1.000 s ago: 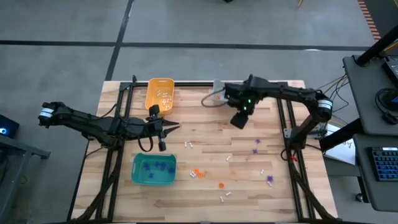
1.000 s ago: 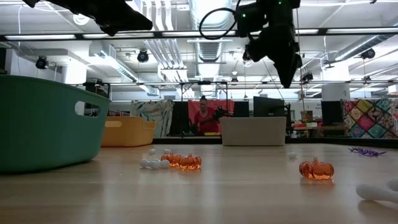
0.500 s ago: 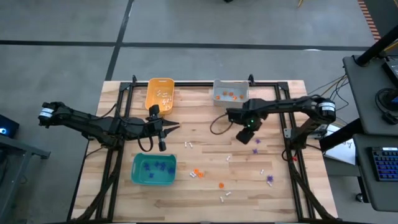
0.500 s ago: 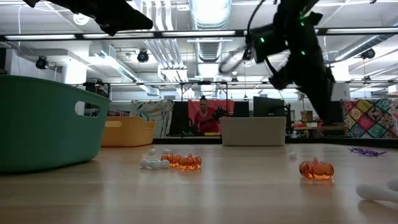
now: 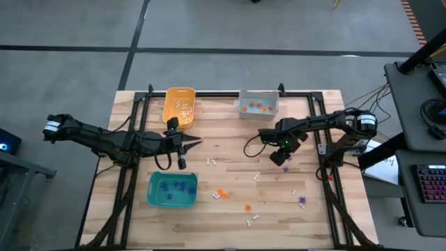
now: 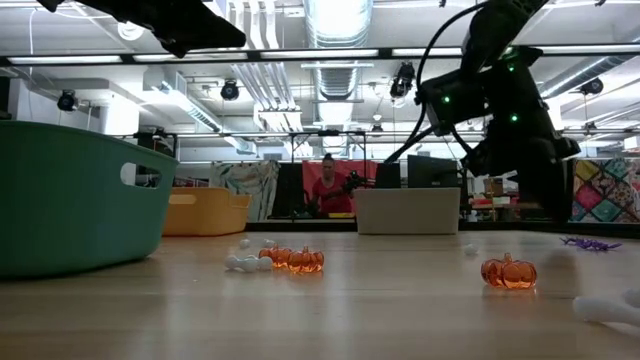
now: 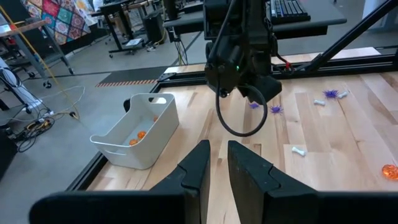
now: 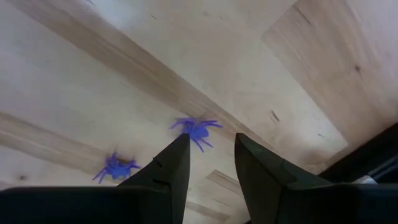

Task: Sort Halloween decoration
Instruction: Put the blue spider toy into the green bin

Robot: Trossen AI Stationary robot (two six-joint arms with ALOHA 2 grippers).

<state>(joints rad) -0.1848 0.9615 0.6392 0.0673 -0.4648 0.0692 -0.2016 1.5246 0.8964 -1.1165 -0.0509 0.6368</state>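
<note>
A robotics lab or industrial workshop: a wooden table (image 5: 230, 209) on a black metal frame stands on bare grey concrete floor (image 5: 209, 28), a keyboard (image 5: 431, 187) on a dark workstation at 3 o'clock. Across the table, exposed ceiling ducts (image 6: 335, 60) and strip lighting run over a hall crowded with monitors (image 6: 435, 172), a patchwork quilt (image 6: 600, 190) and a seated person (image 6: 327, 188) at 12 o'clock.
</note>
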